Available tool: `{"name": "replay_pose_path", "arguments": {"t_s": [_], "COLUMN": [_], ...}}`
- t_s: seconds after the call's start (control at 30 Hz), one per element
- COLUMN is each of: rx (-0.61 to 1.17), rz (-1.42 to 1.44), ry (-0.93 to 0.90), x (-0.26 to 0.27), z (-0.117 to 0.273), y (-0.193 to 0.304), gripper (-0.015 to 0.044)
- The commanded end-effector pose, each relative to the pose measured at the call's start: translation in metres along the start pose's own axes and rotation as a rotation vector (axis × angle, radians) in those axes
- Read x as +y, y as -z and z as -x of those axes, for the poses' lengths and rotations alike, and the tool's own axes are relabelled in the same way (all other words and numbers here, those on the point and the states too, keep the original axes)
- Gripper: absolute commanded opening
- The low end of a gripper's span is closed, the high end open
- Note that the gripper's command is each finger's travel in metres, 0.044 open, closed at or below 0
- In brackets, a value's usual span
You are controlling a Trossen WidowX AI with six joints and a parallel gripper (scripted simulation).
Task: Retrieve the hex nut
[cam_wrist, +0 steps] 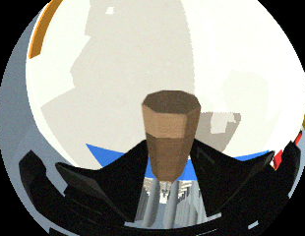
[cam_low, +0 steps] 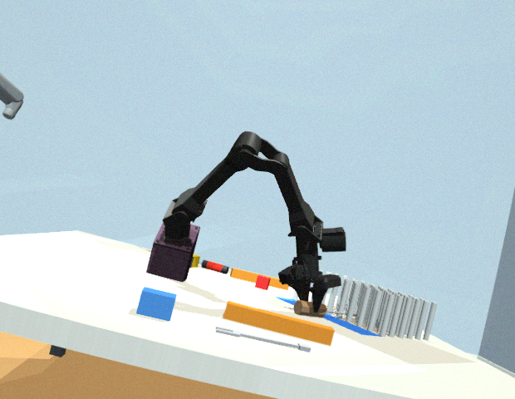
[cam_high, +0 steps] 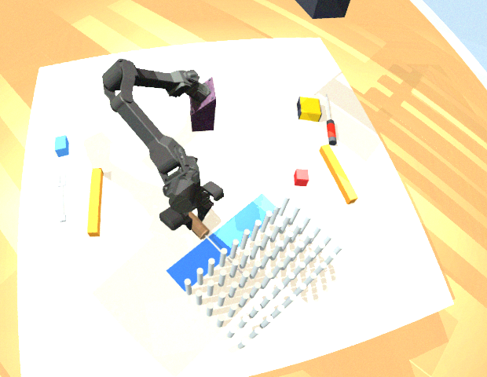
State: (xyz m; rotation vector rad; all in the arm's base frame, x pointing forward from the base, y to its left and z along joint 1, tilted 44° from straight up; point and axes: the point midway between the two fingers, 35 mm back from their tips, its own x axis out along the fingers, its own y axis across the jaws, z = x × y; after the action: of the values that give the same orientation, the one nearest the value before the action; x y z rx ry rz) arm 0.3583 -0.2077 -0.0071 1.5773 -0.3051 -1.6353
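My gripper (cam_high: 197,221) (cam_low: 311,303) (cam_wrist: 168,144) is shut on the brown wooden handle (cam_high: 199,228) (cam_low: 303,307) (cam_wrist: 171,118) of a tool, low over the table beside the blue taped strip (cam_high: 191,263) (cam_low: 352,325) (cam_wrist: 104,155). The tool's thin shaft (cam_high: 216,244) runs across the strip and in among the front rows of standing grey spacers (cam_high: 188,286) (cam_low: 385,313) (cam_wrist: 173,206). The shaft's tip is hard to make out among them. The spacers look upright. I cannot make out the nut in any view.
An orange bar (cam_high: 95,202) (cam_low: 277,322), a thin grey tool (cam_high: 62,203) (cam_low: 271,340) and a blue block (cam_high: 61,146) (cam_low: 155,303) lie to one side. A red cube (cam_high: 301,177) (cam_low: 262,282), another orange bar (cam_high: 338,174), a red-and-black screwdriver (cam_high: 331,131) and a yellow block (cam_high: 309,108) lie opposite.
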Motion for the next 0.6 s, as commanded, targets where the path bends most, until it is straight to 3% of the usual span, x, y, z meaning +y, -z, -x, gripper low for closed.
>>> {"name": "replay_pose_path", "arguments": {"t_s": [0.0,0.57], "rx": [0.0,-0.001], "rz": [0.002,0.003], "ry": [-0.001,0.0], "x": [0.0,0.0], "z": [0.002,0.005], "y": [-0.004,-0.015], "gripper": [0.0,0.0]}}
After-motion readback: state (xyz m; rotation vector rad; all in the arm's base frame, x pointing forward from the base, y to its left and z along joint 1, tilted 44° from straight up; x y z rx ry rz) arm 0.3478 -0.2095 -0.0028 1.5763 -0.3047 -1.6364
